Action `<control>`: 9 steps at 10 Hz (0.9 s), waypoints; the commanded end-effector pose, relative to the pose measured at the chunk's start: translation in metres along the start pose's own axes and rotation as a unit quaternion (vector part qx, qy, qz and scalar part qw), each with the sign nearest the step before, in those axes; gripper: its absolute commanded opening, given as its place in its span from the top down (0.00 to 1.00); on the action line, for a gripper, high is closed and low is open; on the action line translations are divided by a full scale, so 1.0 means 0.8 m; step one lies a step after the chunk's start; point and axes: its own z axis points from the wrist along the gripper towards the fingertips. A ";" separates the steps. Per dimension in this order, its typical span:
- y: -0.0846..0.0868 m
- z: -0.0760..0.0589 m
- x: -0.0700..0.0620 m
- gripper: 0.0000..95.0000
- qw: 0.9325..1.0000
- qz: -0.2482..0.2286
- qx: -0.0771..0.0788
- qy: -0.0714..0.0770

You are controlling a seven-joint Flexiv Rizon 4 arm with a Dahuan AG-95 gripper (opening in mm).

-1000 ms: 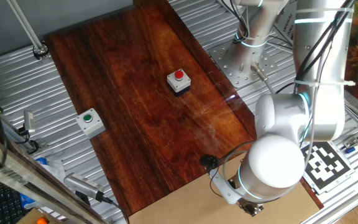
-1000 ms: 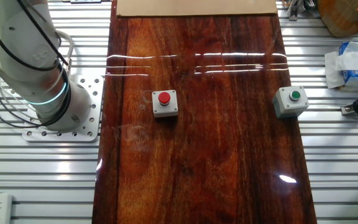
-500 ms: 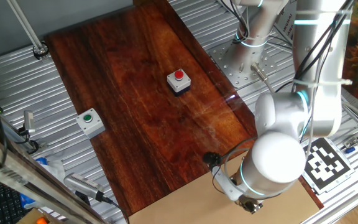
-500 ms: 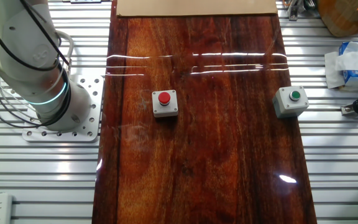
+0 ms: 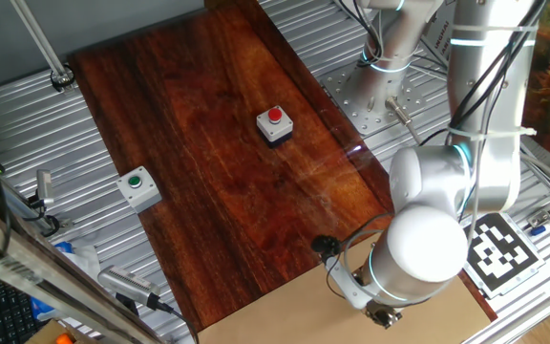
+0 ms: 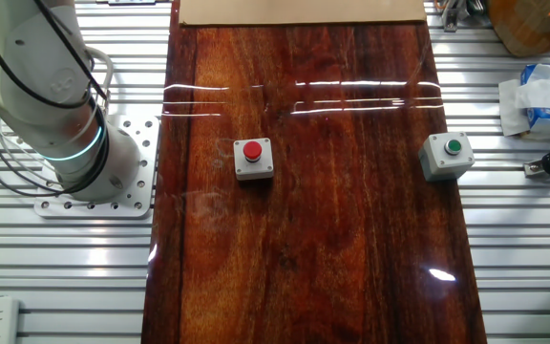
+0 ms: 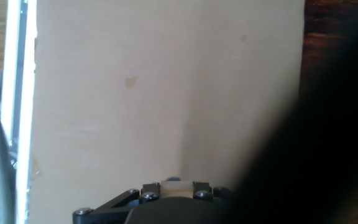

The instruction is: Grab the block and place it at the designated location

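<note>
In the hand view my gripper (image 7: 169, 188) is shut on the block (image 7: 170, 190), a small light-tan cube held between the two black fingers (image 7: 149, 188) at the bottom edge. It is low over the tan cardboard sheet (image 7: 166, 93). The dark round dot (image 7: 174, 178) just peeks out past the block's far edge. In one fixed view the arm's wrist (image 5: 416, 256) hangs over the cardboard sheet (image 5: 285, 315) at the table's near end and hides the gripper, the block and the dot.
A grey box with a red button (image 5: 274, 124) and one with a green button (image 5: 138, 187) stand on the dark wooden table (image 5: 208, 143). A black-and-white square tag (image 5: 495, 250) lies right of the arm. A dark shadow covers the hand view's right side.
The arm's wrist has shifted slightly over the cardboard sheet. Nothing else has moved.
</note>
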 end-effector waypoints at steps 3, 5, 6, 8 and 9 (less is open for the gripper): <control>0.001 0.007 -0.003 1.00 1.000 -0.003 0.001 0.000; 0.003 0.012 -0.003 1.00 1.000 -0.004 0.001 0.000; 0.004 0.014 -0.002 1.00 1.000 -0.004 0.002 -0.001; 0.011 0.022 0.001 1.00 1.000 -0.002 0.001 -0.003; 0.013 0.024 0.002 1.00 1.000 -0.002 0.001 -0.004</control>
